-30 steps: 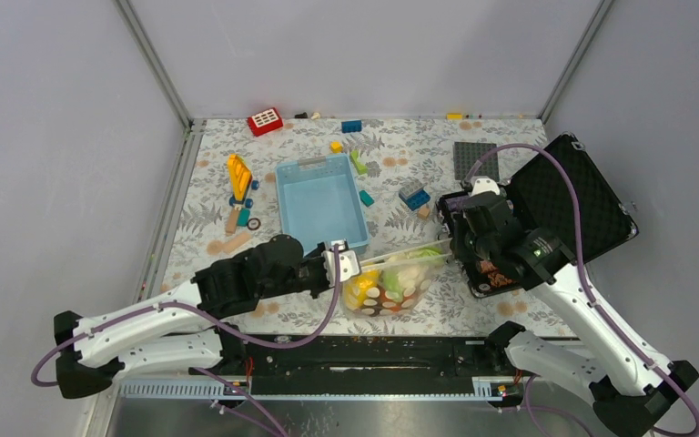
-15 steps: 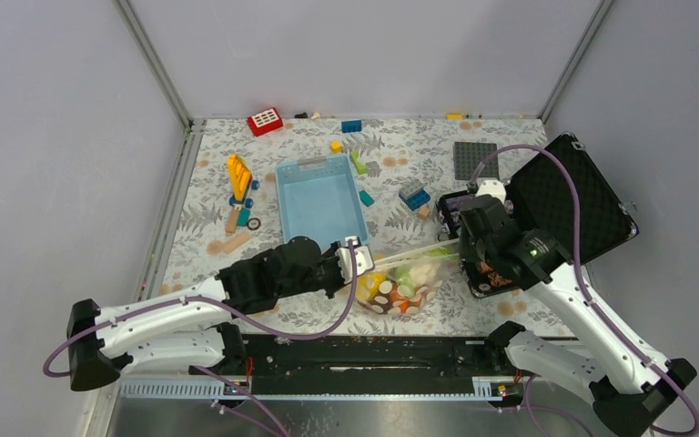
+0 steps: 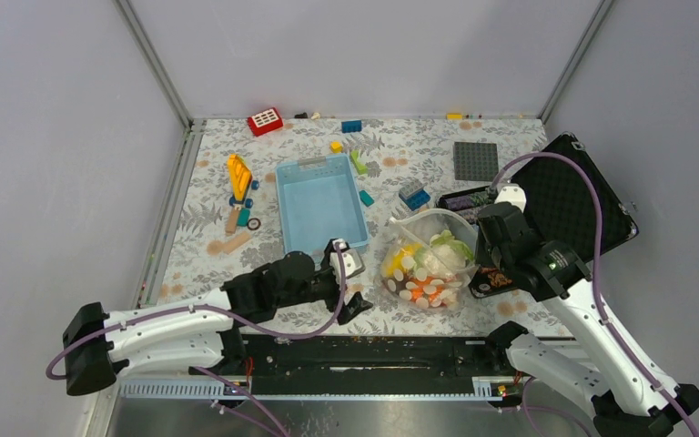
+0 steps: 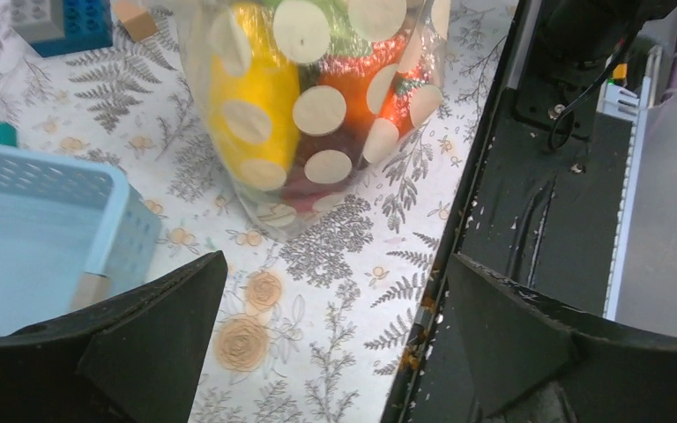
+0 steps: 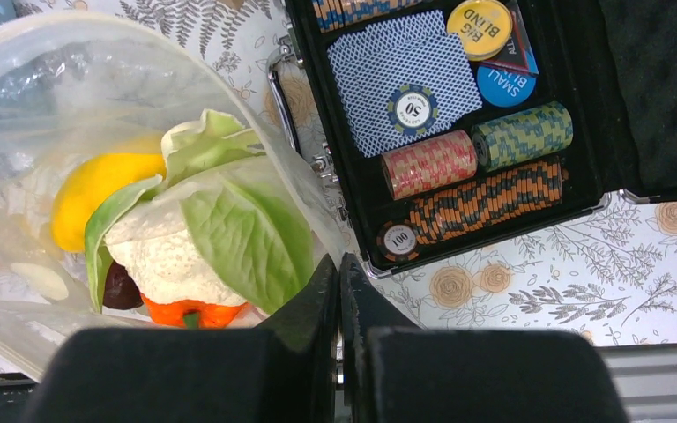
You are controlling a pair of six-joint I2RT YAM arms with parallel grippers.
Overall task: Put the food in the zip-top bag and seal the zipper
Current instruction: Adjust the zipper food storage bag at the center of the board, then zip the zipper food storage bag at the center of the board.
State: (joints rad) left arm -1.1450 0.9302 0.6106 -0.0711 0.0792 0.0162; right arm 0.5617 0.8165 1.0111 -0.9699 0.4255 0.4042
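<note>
The zip-top bag point(image 3: 428, 266), clear with white dots, lies bulging on the floral table between the arms. The food shows inside it: white-green cauliflower point(image 5: 185, 238), a yellow piece point(image 5: 97, 189) and an orange piece point(image 5: 185, 313). The bag's mouth edge with the zipper point(image 5: 256, 119) arcs open above the food. My right gripper point(image 3: 479, 264) is shut on that edge at the bag's right side point(image 5: 339, 282). My left gripper point(image 3: 353, 284) stands open just left of the bag, holding nothing. In the left wrist view the left gripper point(image 4: 335, 344) is short of the bag's bottom point(image 4: 317, 106).
A light-blue basket point(image 3: 320, 202) sits behind the left gripper. An open black case point(image 3: 555, 196) of poker chips and cards lies right of the bag. Bricks, a grey baseplate point(image 3: 475, 160) and a yellow toy point(image 3: 239, 175) are scattered farther back. A black rail point(image 3: 373, 350) runs along the near edge.
My left gripper let go of the bag's left end, opened and drew back. The bag, earlier stretched between both grippers, slumped to the right. My right gripper shifted right, still pinching it.
</note>
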